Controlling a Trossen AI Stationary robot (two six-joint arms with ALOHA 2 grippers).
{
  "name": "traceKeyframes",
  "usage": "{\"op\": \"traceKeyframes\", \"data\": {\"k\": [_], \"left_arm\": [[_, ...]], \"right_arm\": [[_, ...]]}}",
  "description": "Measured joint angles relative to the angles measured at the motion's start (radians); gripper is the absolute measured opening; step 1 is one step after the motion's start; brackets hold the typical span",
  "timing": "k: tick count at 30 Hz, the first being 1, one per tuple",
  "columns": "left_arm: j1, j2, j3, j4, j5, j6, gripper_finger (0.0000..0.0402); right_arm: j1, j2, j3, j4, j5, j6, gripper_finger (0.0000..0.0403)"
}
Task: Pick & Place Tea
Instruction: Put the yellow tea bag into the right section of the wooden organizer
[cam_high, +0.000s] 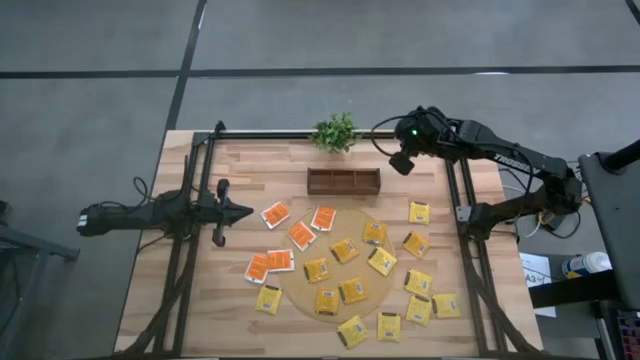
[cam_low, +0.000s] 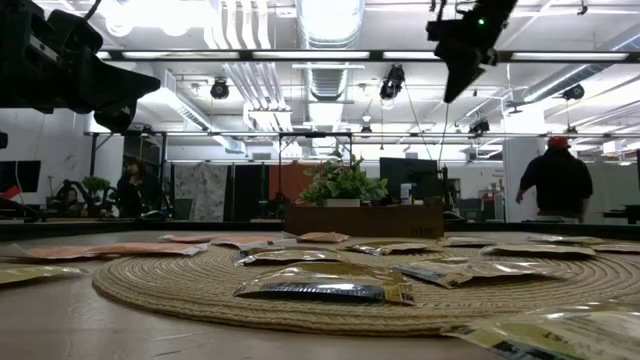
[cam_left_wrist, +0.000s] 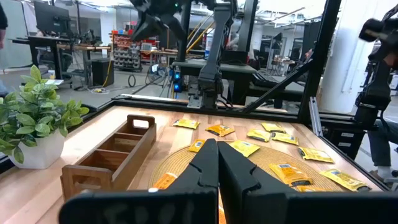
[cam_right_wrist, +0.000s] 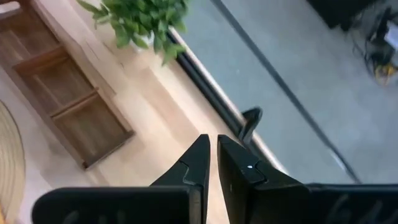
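We start with the wooden table (cam_high: 200, 300), framed by dark rails, where nothing has yet been sorted. On its middle lies the round woven mat (cam_high: 300, 290), serving as the spread for much of the tea. Beyond it, toward the far edge, sits the wooden tray (cam_high: 343, 181) with its three compartments, all empty as far as we can see; we take it to be where the packets are meant to go. Just past the tray stands the small green plant (cam_high: 335, 131), out of the working area.

Our left gripper (cam_high: 246, 211) hangs at the left of the table, fingers pressed together and holding nothing, pointing toward the packets. Our right gripper (cam_high: 401, 163) hovers high near the far right corner, close to the tray's right end; its fingers are nearly together and empty, and it looks down past the table's far edge.

The tea itself lies flat and scattered: orange-red packets (cam_high: 302, 235) cluster left of centre, some off the mat, while yellow packets (cam_high: 352, 290) cover the mat and spill to the near and right side. None is in the tray.
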Motion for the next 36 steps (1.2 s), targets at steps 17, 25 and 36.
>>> {"op": "traceKeyframes", "data": {"k": [17,25,36], "left_arm": [[0.0,0.0,0.0,0.0,0.0,0.0,0.0],[0.0,0.0,0.0,0.0,0.0,0.0,0.0],[0.0,0.0,0.0,0.0,0.0,0.0,0.0]], "right_arm": [[0.001,-0.202,-0.237,-0.036,0.007,0.16,0.0029],[0.001,-0.26,-0.222,-0.025,0.035,0.306,0.0029],[0.001,-0.253,-0.103,0.091,0.034,0.108,0.0029]]}}
